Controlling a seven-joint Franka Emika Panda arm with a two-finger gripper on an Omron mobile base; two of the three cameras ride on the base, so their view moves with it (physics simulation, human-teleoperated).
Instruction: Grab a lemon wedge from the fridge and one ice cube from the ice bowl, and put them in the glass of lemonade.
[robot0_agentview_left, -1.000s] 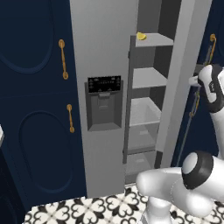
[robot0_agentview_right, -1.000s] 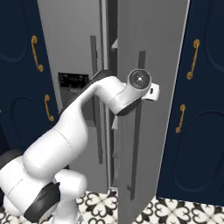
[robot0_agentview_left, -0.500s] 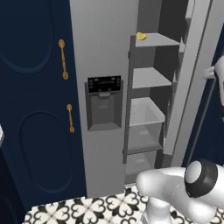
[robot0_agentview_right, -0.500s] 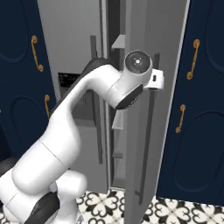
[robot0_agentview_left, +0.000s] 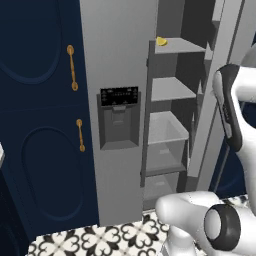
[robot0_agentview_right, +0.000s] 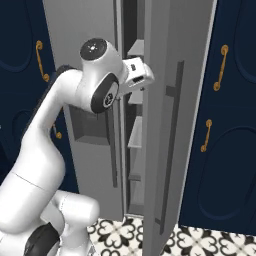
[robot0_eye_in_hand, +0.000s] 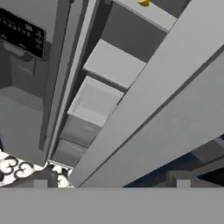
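Yellow lemon wedge (robot0_agentview_left: 161, 41): top shelf of the fridge (robot0_agentview_left: 120, 60), right door ajar. My jaws: open and empty. Approach advice: clear the door edge, enter level above the shelf, then pinch gently.

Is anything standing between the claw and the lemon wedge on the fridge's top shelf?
Yes. The fridge's half-open right door runs diagonally across the hand view, between the hand and the shelves. The lemon wedge sits beyond its edge on the top shelf.
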